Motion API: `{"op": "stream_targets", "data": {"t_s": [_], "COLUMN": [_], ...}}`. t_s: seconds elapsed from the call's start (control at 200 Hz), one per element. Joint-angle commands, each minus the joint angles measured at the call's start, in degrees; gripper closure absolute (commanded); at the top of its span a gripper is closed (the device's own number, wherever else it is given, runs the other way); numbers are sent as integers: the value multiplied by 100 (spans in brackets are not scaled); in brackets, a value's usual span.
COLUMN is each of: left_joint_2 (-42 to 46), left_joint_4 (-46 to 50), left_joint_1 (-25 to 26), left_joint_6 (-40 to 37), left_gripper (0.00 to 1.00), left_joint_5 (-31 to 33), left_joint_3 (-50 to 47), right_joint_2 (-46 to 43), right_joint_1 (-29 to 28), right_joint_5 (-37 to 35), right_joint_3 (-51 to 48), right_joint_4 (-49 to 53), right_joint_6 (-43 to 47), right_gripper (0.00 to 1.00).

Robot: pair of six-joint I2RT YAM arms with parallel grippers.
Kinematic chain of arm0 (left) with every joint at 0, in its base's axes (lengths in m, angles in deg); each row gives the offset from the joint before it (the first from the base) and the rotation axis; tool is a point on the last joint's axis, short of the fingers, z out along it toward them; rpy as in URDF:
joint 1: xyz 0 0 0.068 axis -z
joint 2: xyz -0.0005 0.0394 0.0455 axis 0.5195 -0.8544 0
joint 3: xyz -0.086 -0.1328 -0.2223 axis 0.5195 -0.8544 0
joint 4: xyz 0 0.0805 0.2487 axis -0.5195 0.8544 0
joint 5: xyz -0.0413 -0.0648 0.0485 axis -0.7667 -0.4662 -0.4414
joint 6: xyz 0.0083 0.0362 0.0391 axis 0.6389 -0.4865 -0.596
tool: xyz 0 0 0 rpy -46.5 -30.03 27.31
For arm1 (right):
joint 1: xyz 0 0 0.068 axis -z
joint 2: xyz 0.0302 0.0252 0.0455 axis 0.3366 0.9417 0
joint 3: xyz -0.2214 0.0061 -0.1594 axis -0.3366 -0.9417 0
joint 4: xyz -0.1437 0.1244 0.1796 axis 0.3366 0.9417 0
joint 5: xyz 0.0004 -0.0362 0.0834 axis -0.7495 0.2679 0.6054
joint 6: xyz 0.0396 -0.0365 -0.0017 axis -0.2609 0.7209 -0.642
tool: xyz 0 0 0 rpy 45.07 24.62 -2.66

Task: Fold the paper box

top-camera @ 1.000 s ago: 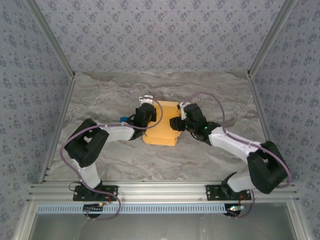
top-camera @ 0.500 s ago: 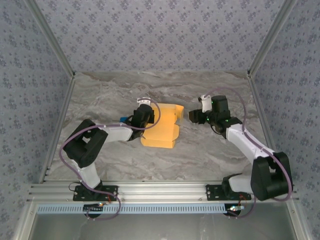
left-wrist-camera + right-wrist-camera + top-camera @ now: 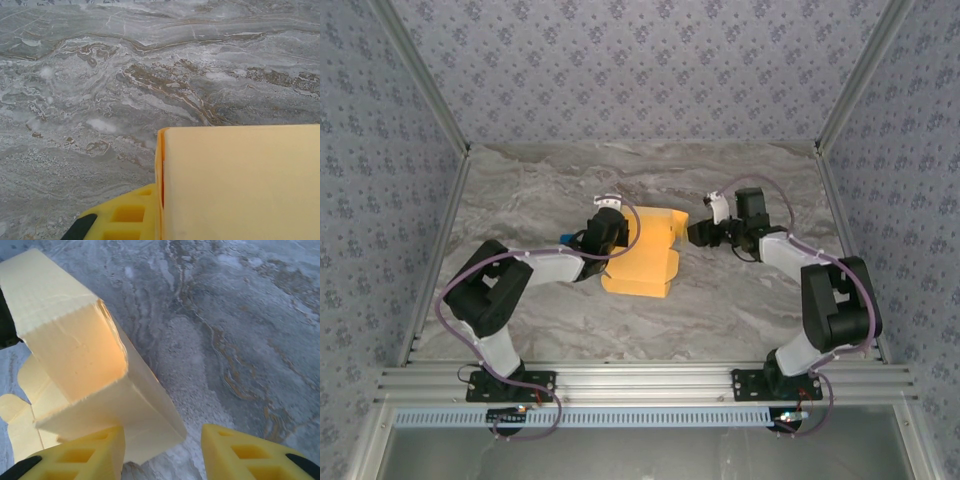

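Left hand (image 3: pixel 617 230) clamps the yellow-orange thin cardboard paper box (image 3: pixel 645 262) at its left edge, likely anchoring it, while the right hand (image 3: pixel 695 233) hangs open-fingered beside the raised flap (image 3: pixel 666 221).

Left arm (image 3: pixel 510 285), right arm (image 3: pixel 825 300), same build: chunky black joint housings with white links between them. A thin purple cable (image 3: pixel 440 302) loops loosely along each. Black bases (image 3: pixel 510 385) are bolted on the aluminium rail (image 3: pixel 640 380), with small wires dangling just below the rail. Fingers (image 3: pixel 82 455) are bright yellow and blocky, with square cut-outs and black tips. There's a small white bracket (image 3: pixel 718 203) at each arm's end farthest from the rail.
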Motion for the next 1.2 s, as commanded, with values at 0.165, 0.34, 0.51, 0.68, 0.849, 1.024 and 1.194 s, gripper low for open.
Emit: {"op": "stream_targets", "data": {"t_s": [0.165, 0.34, 0.51, 0.68, 0.849, 1.024, 1.194], "left_joint_2": [210, 192, 176, 168, 168, 176, 176], "left_joint_4": [-24, -31, -53, -40, -32, -31, -24], "left_joint_1": [-16, -18, -17, -13, -4, 4, 10], "left_joint_6": [110, 106, 111, 110, 110, 121, 110], "left_gripper": [100, 100, 100, 100, 100, 100, 100], "left_joint_5": [-103, -128, -146, -176, -185, -208, -229], "left_joint_3": [34, 45, 45, 60, 67, 70, 85], "right_joint_2": [403, 422, 457, 427, 374, 347, 308], "right_joint_1": [-114, -180, -290, -441, -650, -885, -1181], "right_joint_5": [725, 738, 569, 263, -261, -982, -1924], "right_joint_3": [380, 391, 407, 343, 306, 243, 213], "right_joint_4": [-188, -188, -223, -405, -547, -771, -948], "right_joint_6": [313, 380, 401, 408, 462, 436, 405], "right_gripper": [59, 59, 59, 62, 62, 62, 62]}}
